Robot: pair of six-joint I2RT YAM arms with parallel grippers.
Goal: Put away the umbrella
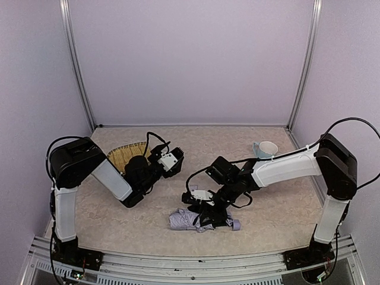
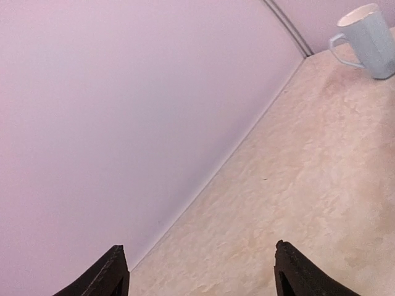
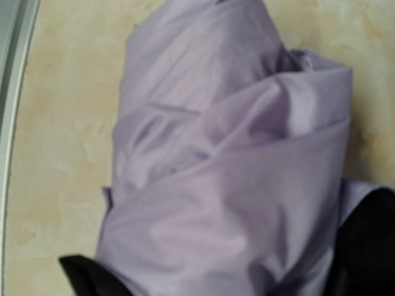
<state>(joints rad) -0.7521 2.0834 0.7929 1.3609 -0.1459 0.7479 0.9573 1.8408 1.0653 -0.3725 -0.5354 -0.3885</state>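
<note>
**Item under task:** a compact folding umbrella [image 1: 183, 221] of pale lavender-white fabric. It lies collapsed on its side near the front edge of the table, between the two arm bases.

**Right gripper** [image 3: 225, 262]: the dark fingers [image 3: 86, 274] sit on either side of the loose canopy bundle, pinching fabric.

**Left gripper** [image 2: 200, 277]: spread wide with nothing between the jaws, raised beside the woven straw tray [image 1: 126, 155] and well apart from the umbrella.

**Handling, as judged:** light. The canopy is soft, crumpled and probably slippery, so a hold on cloth alone may slide or let the folds spill. The stiff core under the folds, or the small lavender handle [image 1: 236, 225] at the right end, offers firmer purchase.

**Surface:** beige marbled tabletop [image 1: 279, 202], flat and matte. A pale blue-grey mug [image 2: 367, 40] stands near the far right corner.

**Enclosure:** plain lavender walls [image 1: 190, 59] with aluminium corner rails [image 1: 77, 65].
</note>
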